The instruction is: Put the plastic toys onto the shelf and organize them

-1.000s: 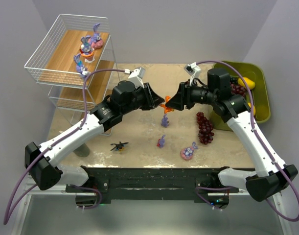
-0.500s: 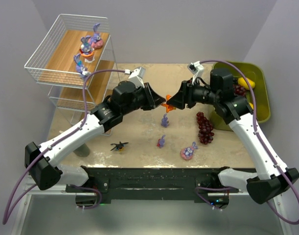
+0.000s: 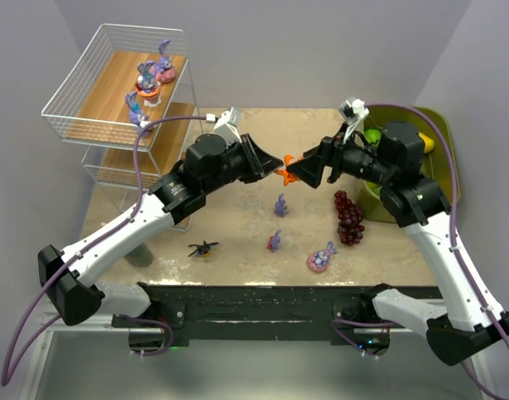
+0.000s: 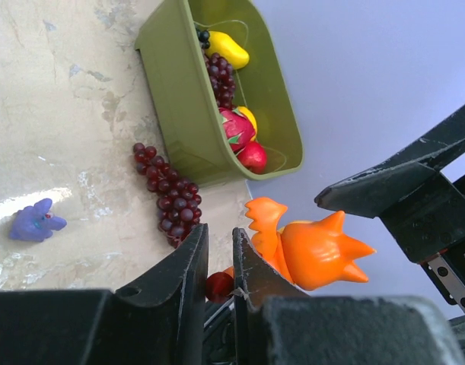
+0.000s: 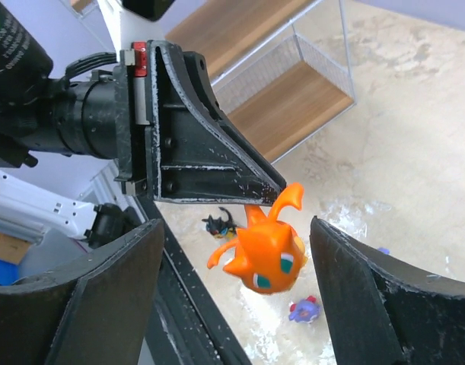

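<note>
Your left arm stretches from its base up and across toward the middle of the table (image 3: 237, 225), forearm angled to the right. The left gripper (image 4: 219, 243) is clenched on a thin part of the orange toy (image 4: 312, 251), holding it in the air above the tabletop. Your right arm mirrors it, elbow raised beside the green bin (image 3: 444, 171) and wrist turned to face left. The right gripper (image 5: 232, 228) is spread wide, one finger on each side of the toy and neither touching it. The toy's long axis runs from the left fingertips toward the right gripper, and its spiky head end points that way with the face tipped downward. The shelf (image 3: 112, 92) stands at far left, well apart, with a few purple figures (image 3: 150, 79) on its top board.
</note>
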`<control>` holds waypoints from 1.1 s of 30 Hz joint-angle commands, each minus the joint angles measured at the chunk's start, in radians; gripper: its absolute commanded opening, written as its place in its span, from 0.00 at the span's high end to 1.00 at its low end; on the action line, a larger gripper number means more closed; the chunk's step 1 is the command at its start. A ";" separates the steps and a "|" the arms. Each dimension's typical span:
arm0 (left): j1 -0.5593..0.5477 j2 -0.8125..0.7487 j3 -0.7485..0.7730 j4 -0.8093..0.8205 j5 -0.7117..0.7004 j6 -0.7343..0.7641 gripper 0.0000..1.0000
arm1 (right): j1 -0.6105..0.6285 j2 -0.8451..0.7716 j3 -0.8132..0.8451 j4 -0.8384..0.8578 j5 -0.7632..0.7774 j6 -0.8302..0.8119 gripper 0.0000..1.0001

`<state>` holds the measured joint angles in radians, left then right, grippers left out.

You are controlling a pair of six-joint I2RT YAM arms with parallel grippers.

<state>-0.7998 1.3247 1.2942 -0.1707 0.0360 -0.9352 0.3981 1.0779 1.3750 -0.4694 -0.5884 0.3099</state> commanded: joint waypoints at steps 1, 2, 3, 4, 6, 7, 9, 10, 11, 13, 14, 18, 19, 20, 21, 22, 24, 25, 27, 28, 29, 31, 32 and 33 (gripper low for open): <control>-0.004 -0.067 0.043 0.111 -0.013 -0.085 1.00 | 0.002 -0.067 -0.007 0.086 0.028 -0.009 0.20; -0.003 -0.073 0.043 0.126 -0.013 -0.094 1.00 | 0.002 -0.090 -0.013 0.104 0.039 0.004 0.21; -0.003 -0.079 0.042 0.135 -0.010 -0.105 1.00 | 0.001 -0.102 -0.013 0.147 0.061 0.046 0.21; -0.003 -0.091 0.040 0.146 -0.004 -0.123 1.00 | 0.001 -0.110 -0.008 0.172 0.056 0.066 0.22; -0.003 -0.104 0.039 0.155 0.001 -0.145 1.00 | 0.001 -0.111 0.027 0.199 0.058 0.090 0.23; -0.003 -0.116 0.037 0.198 0.010 -0.160 1.00 | 0.001 -0.107 0.036 0.202 0.026 0.100 0.23; -0.003 -0.120 0.043 0.221 0.022 -0.181 1.00 | 0.001 -0.099 0.050 0.236 0.001 0.121 0.23; -0.003 -0.125 0.047 0.229 0.033 -0.188 1.00 | 0.002 -0.096 0.053 0.248 -0.029 0.123 0.23; -0.003 -0.125 0.048 0.243 0.038 -0.195 1.00 | 0.001 -0.093 0.055 0.262 -0.051 0.135 0.23; -0.003 -0.128 0.048 0.258 0.048 -0.212 1.00 | 0.001 -0.087 0.056 0.302 -0.076 0.143 0.23; -0.003 -0.128 0.048 0.266 0.051 -0.217 1.00 | 0.001 -0.088 0.058 0.311 -0.096 0.138 0.23; -0.003 -0.128 0.050 0.286 0.059 -0.232 1.00 | 0.001 -0.090 0.055 0.353 -0.137 0.136 0.24; -0.003 -0.130 0.051 0.286 0.061 -0.234 1.00 | 0.001 -0.085 0.056 0.357 -0.139 0.135 0.25; -0.003 -0.130 0.051 0.287 0.061 -0.234 1.00 | 0.002 -0.082 0.061 0.357 -0.146 0.135 0.26; -0.003 -0.131 0.053 0.289 0.061 -0.232 1.00 | 0.001 -0.081 0.061 0.357 -0.145 0.133 0.29; -0.003 -0.131 0.054 0.287 0.061 -0.232 1.00 | 0.001 -0.076 0.062 0.356 -0.140 0.132 0.29; -0.003 -0.131 0.056 0.287 0.064 -0.234 1.00 | 0.001 -0.069 0.068 0.353 -0.136 0.124 0.32; -0.003 -0.133 0.056 0.287 0.064 -0.232 1.00 | 0.001 -0.062 0.070 0.351 -0.136 0.124 0.33; -0.003 -0.133 0.057 0.287 0.064 -0.234 1.00 | 0.002 -0.049 0.073 0.351 -0.140 0.120 0.34; -0.003 -0.133 0.056 0.290 0.064 -0.234 1.00 | 0.002 -0.046 0.073 0.351 -0.146 0.120 0.34; -0.003 -0.131 0.057 0.290 0.064 -0.235 1.00 | 0.001 -0.044 0.073 0.351 -0.146 0.115 0.34; -0.003 -0.133 0.057 0.293 0.061 -0.237 1.00 | 0.001 -0.036 0.072 0.348 -0.149 0.112 0.33; -0.003 -0.131 0.057 0.293 0.061 -0.235 1.00 | 0.001 -0.032 0.072 0.344 -0.149 0.104 0.33; -0.003 -0.131 0.057 0.293 0.061 -0.238 1.00 | 0.002 -0.032 0.068 0.342 -0.152 0.101 0.32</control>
<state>-0.8055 1.2186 1.3037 0.0509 0.0925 -1.1446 0.3985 1.0420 1.4132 -0.1532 -0.7120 0.4274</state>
